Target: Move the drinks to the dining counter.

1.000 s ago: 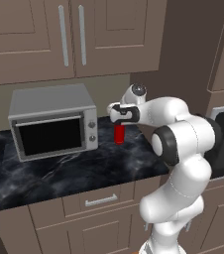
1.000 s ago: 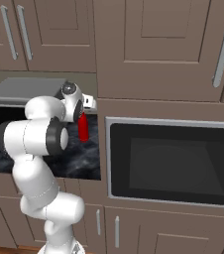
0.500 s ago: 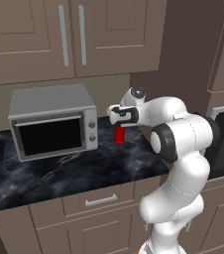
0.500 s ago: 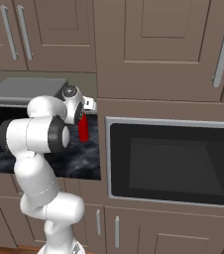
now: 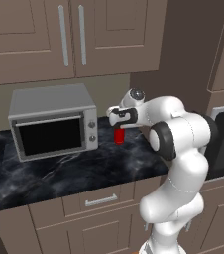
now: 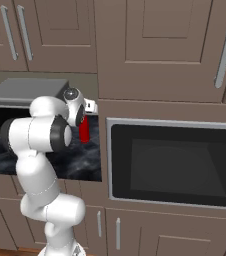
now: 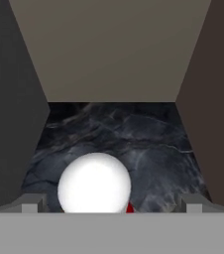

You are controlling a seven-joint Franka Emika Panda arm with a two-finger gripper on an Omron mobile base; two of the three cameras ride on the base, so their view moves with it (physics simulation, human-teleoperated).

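A slim red bottle (image 5: 118,136) stands upright on the black marble counter (image 5: 74,168), right of the grey microwave (image 5: 53,122) and near the back wall. The gripper (image 5: 118,118) hangs directly above it, jaws spread wide and holding nothing; whether the fingers touch the cap is hard to judge. In the hand view a white round cap (image 7: 94,184) sits between the tips, with a sliver of red beneath. From the right base view, the bottle (image 6: 84,130) shows just left of the built-in oven (image 6: 175,166), under brown wall cabinets (image 6: 150,45).
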